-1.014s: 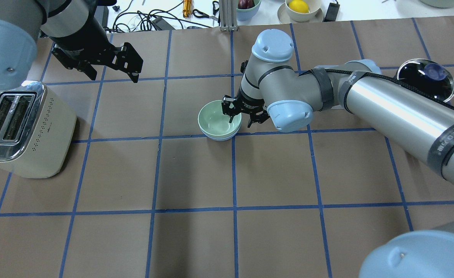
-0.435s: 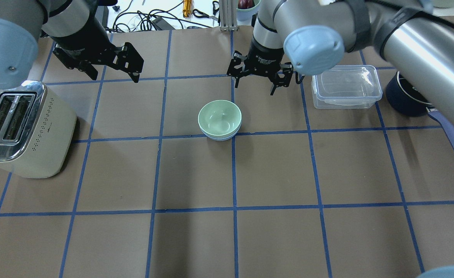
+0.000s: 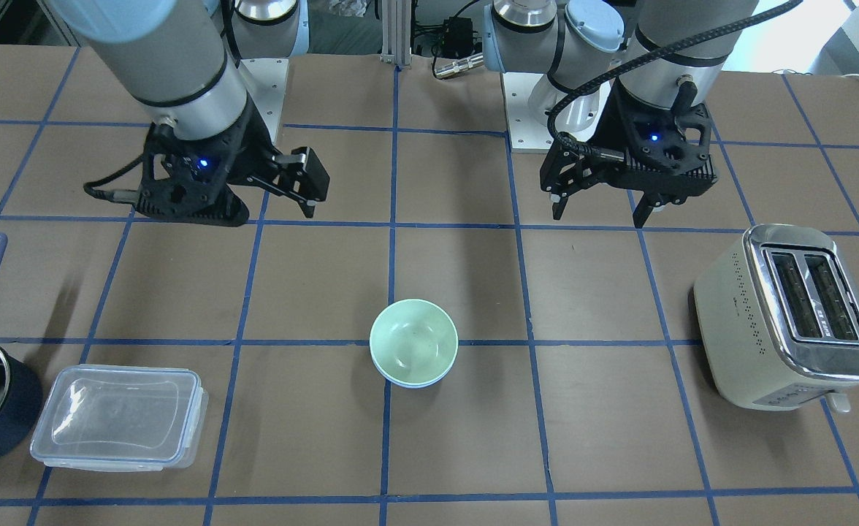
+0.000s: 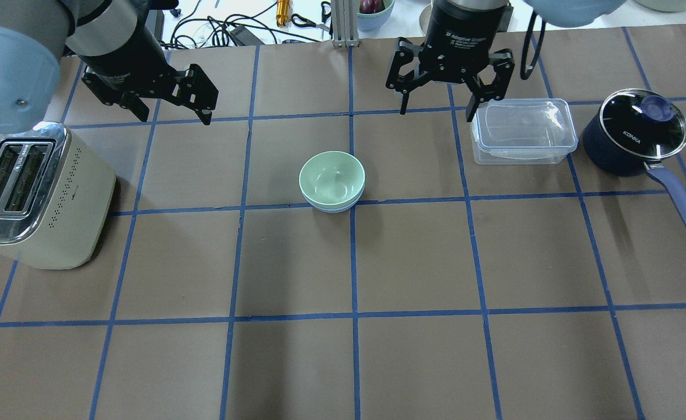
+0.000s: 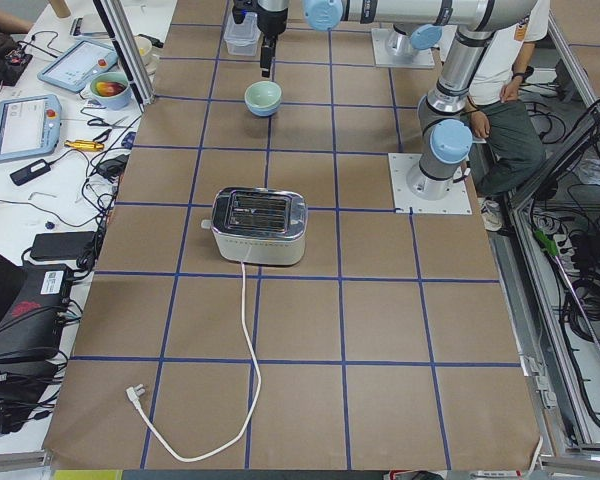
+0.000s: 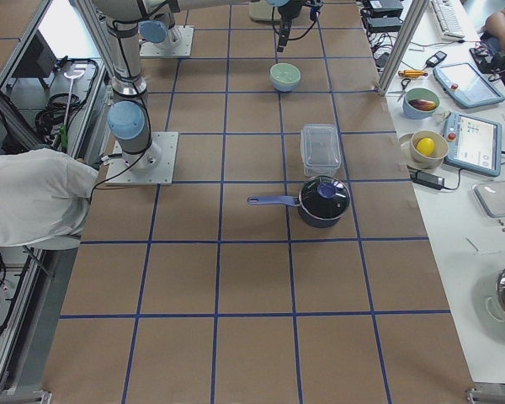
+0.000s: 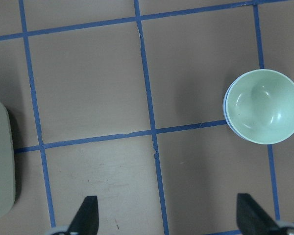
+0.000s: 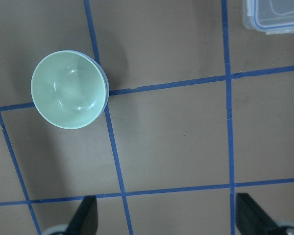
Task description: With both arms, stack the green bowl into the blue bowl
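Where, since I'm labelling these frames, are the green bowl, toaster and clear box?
green bowl point(image 4: 331, 179): overhead exterior view, inner bottom.
toaster point(image 4: 69, 204): overhead exterior view, cream side wall.
clear box point(image 4: 521, 128): overhead exterior view, lid centre.

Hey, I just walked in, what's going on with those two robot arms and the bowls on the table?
The stacking looks done. The green bowl sits nested inside the blue bowl near the middle of the table, with only a thin blue edge showing beneath it. The left gripper and the right gripper hover clear of the bowls, jaws open and holding nothing. The toaster, clear container and saucepan stand off to the sides.
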Motion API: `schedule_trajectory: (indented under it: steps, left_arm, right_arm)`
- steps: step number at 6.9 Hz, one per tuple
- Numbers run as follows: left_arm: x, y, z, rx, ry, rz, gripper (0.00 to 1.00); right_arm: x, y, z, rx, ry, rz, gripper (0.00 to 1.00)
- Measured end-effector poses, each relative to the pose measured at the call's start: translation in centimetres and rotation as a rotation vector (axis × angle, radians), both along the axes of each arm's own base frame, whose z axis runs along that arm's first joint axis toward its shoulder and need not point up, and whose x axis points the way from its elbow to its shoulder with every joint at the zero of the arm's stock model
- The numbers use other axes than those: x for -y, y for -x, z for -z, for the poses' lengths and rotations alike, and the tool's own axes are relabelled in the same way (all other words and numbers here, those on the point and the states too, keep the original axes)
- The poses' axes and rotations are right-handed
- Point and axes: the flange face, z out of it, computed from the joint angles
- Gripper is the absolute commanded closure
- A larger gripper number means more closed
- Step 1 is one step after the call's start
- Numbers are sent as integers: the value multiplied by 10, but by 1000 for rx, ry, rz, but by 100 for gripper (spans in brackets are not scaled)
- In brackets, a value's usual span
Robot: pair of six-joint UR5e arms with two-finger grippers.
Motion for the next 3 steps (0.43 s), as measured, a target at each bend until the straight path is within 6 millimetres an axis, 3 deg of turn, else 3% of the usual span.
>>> schedule_trajectory:
  steps: [1,2,3]
  left_arm:
    - [-2,-2,-7,0,13,-11,0]
    - [-4,-5,-15,-2,28,-24,0]
    - [-6,-9,-19,-2,36,-32,0]
  right_arm:
    - [-16,16,-10,-29,-7,-62,16]
    - [-32,29,-10,-64,-17,-95,15]
    - [-49,39,-2,-82,-16,-111,3]
